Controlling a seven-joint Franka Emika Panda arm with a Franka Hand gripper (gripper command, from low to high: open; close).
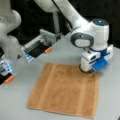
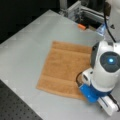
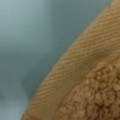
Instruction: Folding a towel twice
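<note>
The orange-brown towel (image 1: pixel 62 92) (image 2: pixel 63 67) lies spread flat and unfolded on the grey table (image 1: pixel 110 100) (image 2: pixel 27 50), its two paler stripes showing in a front view. My gripper (image 1: pixel 86 70) (image 2: pixel 81 83) is pressed down at one corner of the towel: the far right corner in a front view (image 1: pixel 93 73), the bottom right corner in a front view (image 2: pixel 80 96). The white and blue hand hides the fingers. The wrist view sits very close on the towel's ribbed hem (image 3: pixel 82 67) and terry pile, with bare table beside it.
A white machine body (image 1: pixel 10 37) and a metal frame with orange parts (image 1: pixel 41 46) (image 2: pixel 81 26) stand at the table's far edge. A black perforated board (image 2: pixel 17 105) borders the table at a front view's bottom left.
</note>
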